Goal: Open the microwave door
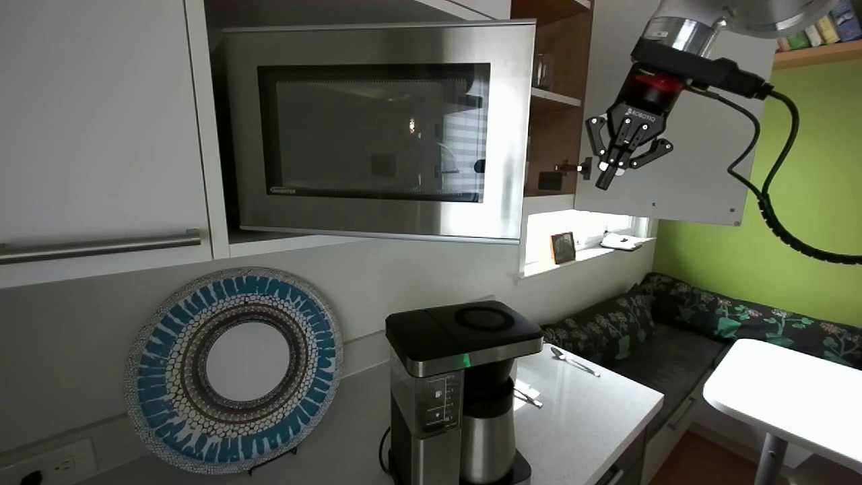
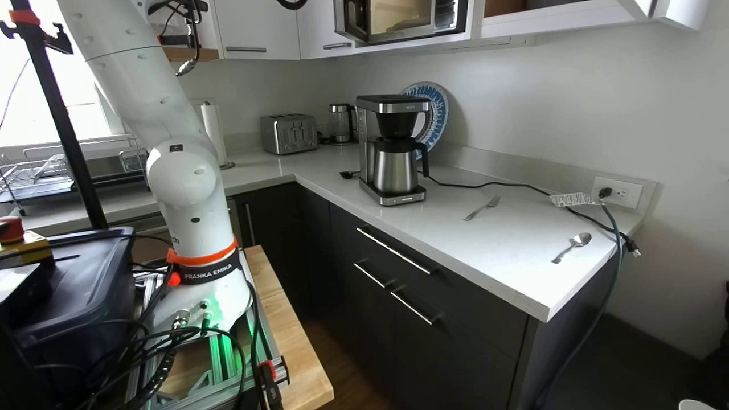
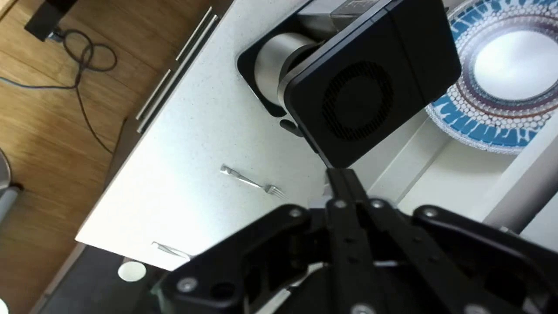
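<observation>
The microwave door (image 1: pixel 508 135), a silver frame round dark glass, stands at an angle out from the white cabinet in an exterior view, its right edge swung outward. In an exterior view the microwave (image 2: pixel 450 14) is cut off at the top; its pale interior and button panel show, and the door (image 2: pixel 356 17) stands ajar at its left. My gripper (image 1: pixel 605 179) is right of the door's right edge in the picture, apart from it, pointing down. In the wrist view the gripper's (image 3: pixel 341 171) fingers are pressed together with nothing between them. The gripper is out of view in an exterior view.
A coffee maker (image 1: pixel 465 337) stands on the white counter (image 2: pixel 455 228) below the microwave, near a decorated plate (image 1: pixel 232 431). A fork (image 3: pixel 248 179) and a spoon (image 2: pixel 572 246) lie on the counter. A white cabinet door (image 1: pixel 700 168) stands open behind the gripper.
</observation>
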`<state>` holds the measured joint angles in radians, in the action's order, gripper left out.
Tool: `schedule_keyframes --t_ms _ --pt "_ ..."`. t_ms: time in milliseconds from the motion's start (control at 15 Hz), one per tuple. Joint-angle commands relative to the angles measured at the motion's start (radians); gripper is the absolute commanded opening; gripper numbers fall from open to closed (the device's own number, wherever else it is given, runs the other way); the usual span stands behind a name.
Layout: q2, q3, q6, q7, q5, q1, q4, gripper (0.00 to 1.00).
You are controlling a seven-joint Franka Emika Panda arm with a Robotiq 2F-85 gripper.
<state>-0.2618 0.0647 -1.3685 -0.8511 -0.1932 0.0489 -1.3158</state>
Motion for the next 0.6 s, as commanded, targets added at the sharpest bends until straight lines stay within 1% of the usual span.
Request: schedule_keyframes --t_ms 0,67,200,267,400,467,533 --pt "0.036 -0.005 0.027 0.183 0.009 -0.024 0.060 0.26" --pt "0.037 -0.006 0.035 0.239 0.012 -0.027 0.065 0.27" --pt "0.028 -0.007 0.047 0.348 0.007 -0.032 0.060 0.40" --pt "0.019 -0.010 0.050 0.403 0.000 -0.033 0.046 0.50" --pt "0.017 -0.018 0.061 0.525 0.006 -0.032 0.037 0.63" --pt "0.018 -0.019 0.066 0.587 0.014 -0.030 0.026 0.72" --pt "0.019 -0.022 0.075 0.647 0.017 -0.028 0.015 0.78"
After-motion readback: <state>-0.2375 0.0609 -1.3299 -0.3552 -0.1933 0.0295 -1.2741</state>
